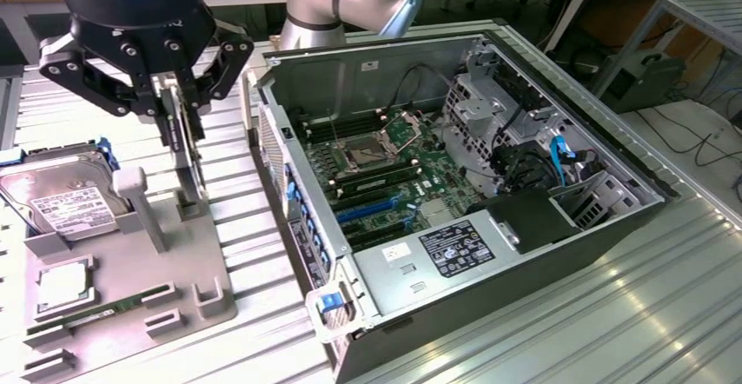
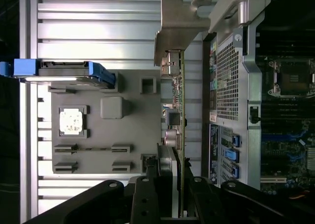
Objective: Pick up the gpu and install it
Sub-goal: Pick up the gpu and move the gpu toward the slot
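Observation:
The gpu [image 1: 188, 154] is a thin dark card held upright and edge-on, and my gripper [image 1: 182, 106] is shut on its top edge. It hangs over the grey holder tray [image 1: 174, 262], with its lower end close to the tray's slot posts; I cannot tell whether it touches them. In the wrist view the gpu [image 2: 180, 111] runs as a narrow green-edged strip with its silver end bracket [image 2: 177, 27] at the far end. There my gripper [image 2: 170, 177] clamps it between black fingers [image 2: 147, 194]. The open computer case [image 1: 304, 84] lies at the exterior view's right of the card.
On the tray are a silver hard drive [image 1: 64, 206] in a blue caddy, a processor chip [image 1: 64, 287] and a green memory stick [image 1: 104, 310]. The case's motherboard [image 1: 383, 184] shows blue expansion slots [image 1: 368, 206]. The arm's base [image 1: 347, 2] stands behind the case.

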